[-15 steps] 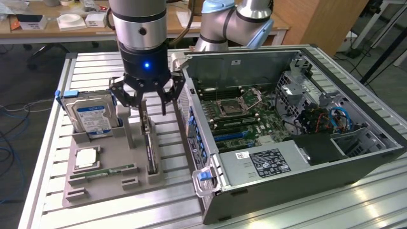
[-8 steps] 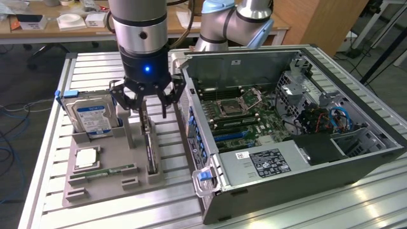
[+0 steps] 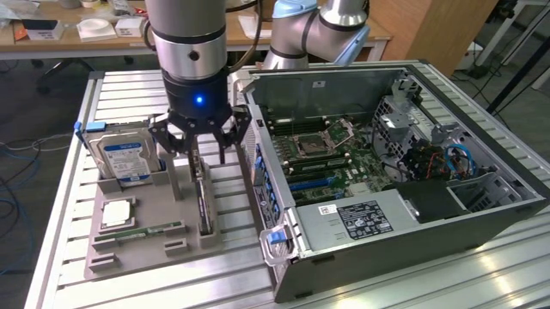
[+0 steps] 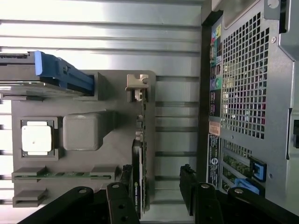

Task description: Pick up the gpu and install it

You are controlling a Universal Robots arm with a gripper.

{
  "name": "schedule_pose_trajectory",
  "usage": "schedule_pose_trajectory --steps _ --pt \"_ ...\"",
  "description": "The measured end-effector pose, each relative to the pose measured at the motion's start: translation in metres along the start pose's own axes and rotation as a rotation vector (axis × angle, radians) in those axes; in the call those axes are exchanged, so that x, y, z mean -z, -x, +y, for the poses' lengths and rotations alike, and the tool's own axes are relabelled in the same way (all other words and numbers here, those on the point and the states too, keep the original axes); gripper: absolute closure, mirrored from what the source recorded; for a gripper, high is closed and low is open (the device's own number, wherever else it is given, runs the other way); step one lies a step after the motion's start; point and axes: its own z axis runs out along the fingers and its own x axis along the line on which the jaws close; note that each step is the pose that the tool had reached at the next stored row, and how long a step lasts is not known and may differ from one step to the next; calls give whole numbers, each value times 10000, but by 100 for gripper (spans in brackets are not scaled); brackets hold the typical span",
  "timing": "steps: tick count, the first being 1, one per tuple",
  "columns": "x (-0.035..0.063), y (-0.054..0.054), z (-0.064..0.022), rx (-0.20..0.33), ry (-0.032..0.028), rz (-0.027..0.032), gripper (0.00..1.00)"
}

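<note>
The gpu (image 3: 203, 201) stands on its long edge in a slot of the grey holder tray (image 3: 154, 261), a thin dark card with a green board edge. In the wrist view the gpu (image 4: 143, 140) runs lengthwise, with its silver end bracket (image 4: 136, 87) at the far end. My gripper (image 3: 199, 147) hangs straight above the card's middle and is open. In the wrist view the gripper (image 4: 156, 175) has one black finger on each side of the card, which lies closer to one finger (image 4: 126, 186). I cannot tell whether that finger touches it.
On the same tray stand a hard drive (image 3: 127, 158) with a blue label, a CPU (image 3: 116, 214) and a RAM stick (image 3: 138, 232). The open computer case (image 3: 447, 212) lies on the exterior view's right, motherboard (image 3: 322, 158) exposed, its rear panel (image 4: 247, 93) close beside the tray.
</note>
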Motion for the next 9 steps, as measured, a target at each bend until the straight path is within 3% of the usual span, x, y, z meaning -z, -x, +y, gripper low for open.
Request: schedule_pose_trajectory --steps 9 --pt "-104 -29 -12 2 0 -2 47"
